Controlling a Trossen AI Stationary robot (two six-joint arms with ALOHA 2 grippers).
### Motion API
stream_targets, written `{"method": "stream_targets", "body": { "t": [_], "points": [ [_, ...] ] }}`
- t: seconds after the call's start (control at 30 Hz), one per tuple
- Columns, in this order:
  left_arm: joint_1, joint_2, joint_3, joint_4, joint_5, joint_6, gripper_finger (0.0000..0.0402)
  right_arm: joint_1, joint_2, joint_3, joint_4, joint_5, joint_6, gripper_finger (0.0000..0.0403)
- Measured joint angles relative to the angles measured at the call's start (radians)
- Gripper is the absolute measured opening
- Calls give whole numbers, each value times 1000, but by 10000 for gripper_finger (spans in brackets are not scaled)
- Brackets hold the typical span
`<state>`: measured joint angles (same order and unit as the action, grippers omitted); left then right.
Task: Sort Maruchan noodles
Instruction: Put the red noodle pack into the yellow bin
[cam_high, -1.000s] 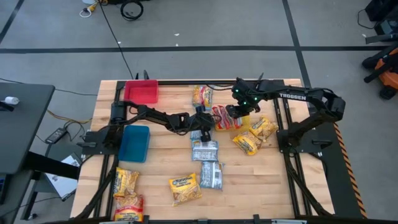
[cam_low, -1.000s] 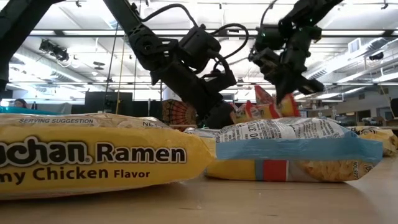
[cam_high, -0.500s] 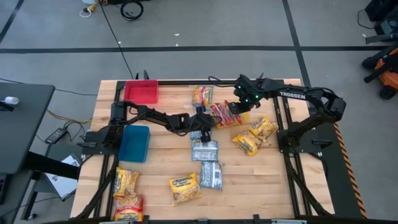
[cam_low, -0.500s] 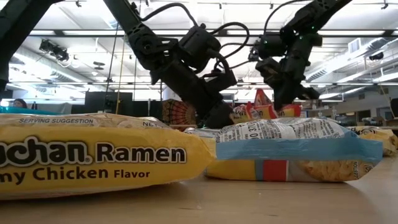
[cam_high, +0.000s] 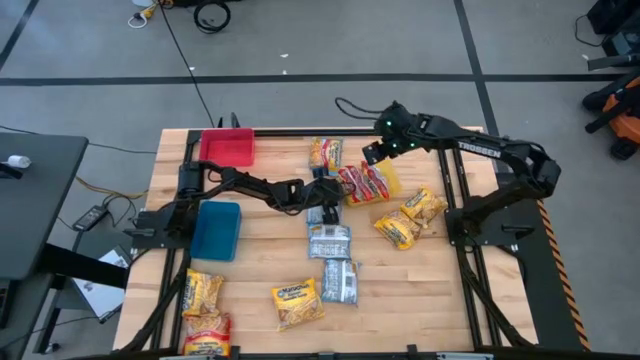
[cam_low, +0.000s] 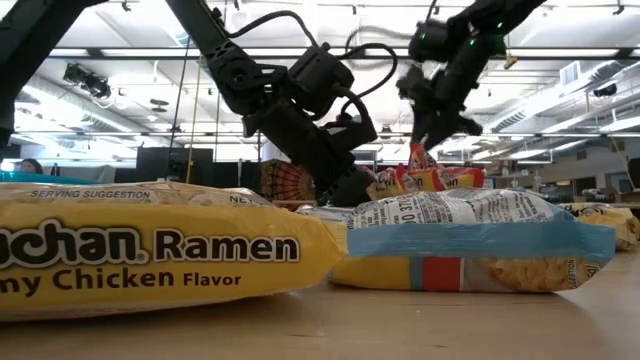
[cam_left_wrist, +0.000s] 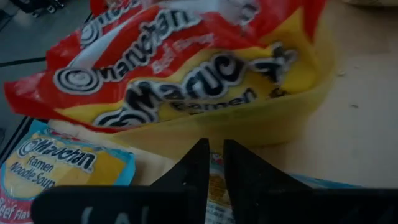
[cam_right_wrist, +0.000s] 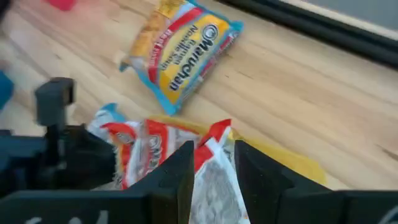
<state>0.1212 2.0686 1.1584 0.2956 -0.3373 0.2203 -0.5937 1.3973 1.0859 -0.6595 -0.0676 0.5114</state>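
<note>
Wooden counter (cam_high: 250, 300) boards carry scattered noodle packets, and red packets (cam_high: 360, 186) are seen lying in the yellow bin (cam_high: 388, 178) near the middle of the far edge. The right claw (cam_right_wrist: 213, 146) is held just above them, fingers parted a little, nothing gripped. The left claw (cam_left_wrist: 212, 144) is placed beside the bin, nearly closed and empty. The release is probably best finished by lifting straight up, so that no packet corner is dragged out.

On the bench (cam_high: 260, 260), two bins (cam_high: 227, 147) sit at the left, one farther than the other. Packets (cam_high: 329, 241) run down the middle, a pair (cam_high: 410, 217) lies right, and two more (cam_high: 205, 310) lie at the near-left edge.
</note>
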Motion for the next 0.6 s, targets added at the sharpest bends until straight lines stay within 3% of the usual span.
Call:
{"method": "stream_targets", "body": {
  "t": [0.2,0.4,0.6],
  "points": [
    [-1,0,0,-2,0,-25,52,-12,124,-4,-119,-4,19,91],
    [-3,0,0,-5,0,-26,52,-11,212,-34,-3,-84,53,61],
    [-14,0,0,-12,1,-23,52,-11,247,-33,-34,-86,63,34]
  ]
}}
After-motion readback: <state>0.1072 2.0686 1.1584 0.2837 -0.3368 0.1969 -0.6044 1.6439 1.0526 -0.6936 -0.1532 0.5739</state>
